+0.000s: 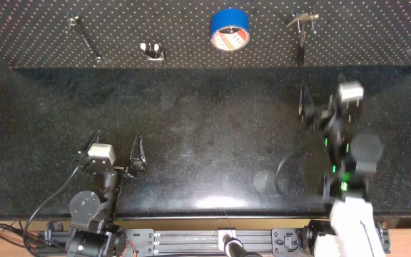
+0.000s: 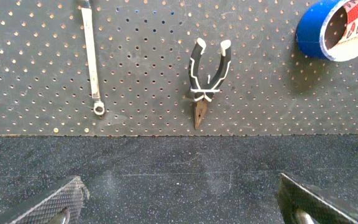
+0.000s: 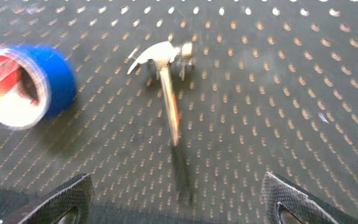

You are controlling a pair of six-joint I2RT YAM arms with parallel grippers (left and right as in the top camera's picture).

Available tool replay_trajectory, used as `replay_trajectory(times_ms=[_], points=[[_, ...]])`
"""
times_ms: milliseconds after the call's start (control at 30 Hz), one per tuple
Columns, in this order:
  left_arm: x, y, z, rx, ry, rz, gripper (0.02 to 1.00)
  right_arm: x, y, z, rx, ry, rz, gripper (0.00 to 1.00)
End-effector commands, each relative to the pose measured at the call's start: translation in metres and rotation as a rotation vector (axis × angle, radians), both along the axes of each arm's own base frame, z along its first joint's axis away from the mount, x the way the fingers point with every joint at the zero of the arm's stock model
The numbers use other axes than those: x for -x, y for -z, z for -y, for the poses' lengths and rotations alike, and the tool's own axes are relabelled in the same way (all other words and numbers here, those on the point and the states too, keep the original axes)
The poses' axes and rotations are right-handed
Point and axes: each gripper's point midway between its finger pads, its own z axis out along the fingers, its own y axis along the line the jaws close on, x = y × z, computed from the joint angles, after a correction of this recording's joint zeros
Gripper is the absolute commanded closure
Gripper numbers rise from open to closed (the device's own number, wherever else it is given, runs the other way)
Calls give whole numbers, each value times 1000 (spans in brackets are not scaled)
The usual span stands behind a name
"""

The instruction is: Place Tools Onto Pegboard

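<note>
Four tools are hanging on the pegboard [image 1: 191,28], which is standing along the far edge of the desk [image 1: 205,150].

1. The wrench [image 2: 91,56] is hanging at the left end, ring end down.
2. The pliers [image 2: 207,74] are hanging to its right, handles up and nose pointing down.
3. The tape [image 2: 334,28] is sitting right of the pliers, near the middle.
4. The hammer [image 3: 168,87] is hanging farthest right, head up and handle down.

The left pincer [image 1: 116,146] is sitting low over the near left of the desk, facing the pliers. Its jaws are standing wide apart and gripping nothing. The right pincer [image 3: 178,198] is hovering over the right of the desk, facing the hammer. Its jaws are also standing wide apart and gripping nothing.
</note>
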Motion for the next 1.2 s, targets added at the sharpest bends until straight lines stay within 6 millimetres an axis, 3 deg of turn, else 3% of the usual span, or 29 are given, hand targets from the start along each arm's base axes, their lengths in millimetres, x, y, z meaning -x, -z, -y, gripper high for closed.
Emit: replay_trajectory(times_ms=[33, 133, 233, 267, 333, 467, 500, 600, 733, 867, 1200], points=[[1, 1, 2, -9, 10, 1, 23, 62, 9, -10, -6, -6, 117, 108], [1, 1, 2, -9, 10, 1, 23, 77, 10, -13, -8, -10, 115, 106], [1, 1, 2, -9, 10, 1, 23, 84, 42, -15, -28, -9, -17, 106], [1, 1, 2, -9, 10, 1, 20, 87, 43, -15, -28, -8, -18, 106], [1, 1, 2, -9, 10, 1, 23, 92, 26, -16, -16, -9, 57, 104], [1, 1, 2, -9, 10, 0, 23, 92, 20, -15, -12, -6, 82, 104], [1, 1, 2, -9, 10, 1, 23, 92, 22, -15, -13, -6, 76, 104], [1, 1, 2, -9, 10, 0, 23, 91, 52, -15, -33, -5, -52, 104], [1, 1, 2, -9, 10, 1, 23, 93, 52, -33, -31, -78, -49, 104], [1, 1, 2, -9, 10, 1, 23, 91, 53, -23, 189, -21, -16, 104], [1, 1, 2, -9, 10, 1, 23, 91, 53, -24, 189, -24, -13, 97]])
